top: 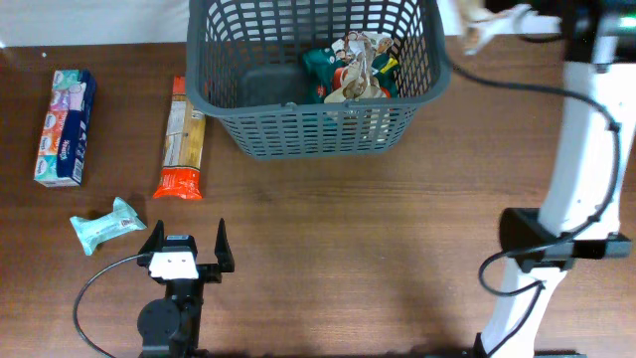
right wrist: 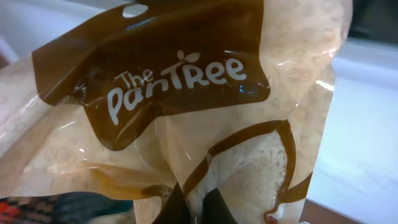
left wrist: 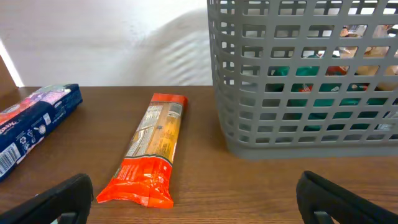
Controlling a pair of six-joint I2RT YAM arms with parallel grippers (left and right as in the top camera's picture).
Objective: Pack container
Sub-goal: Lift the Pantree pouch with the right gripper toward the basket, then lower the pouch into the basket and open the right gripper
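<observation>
Found right tool (right wrist: 193,208) pinching brown-and-clear plastic bag (right wrist: 186,124) beside dark grey slotted plastic basket (top: 298,129), left tool (top: 186,235) spread. Could fall outside if released here.

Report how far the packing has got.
Done: a few packets lie in the container. In hand: the right gripper is shut on a brown-and-clear bag, just outside the container's rim. To go: the tissue box, orange packet and small teal pack lie on the table; the left gripper is open and empty.
</observation>
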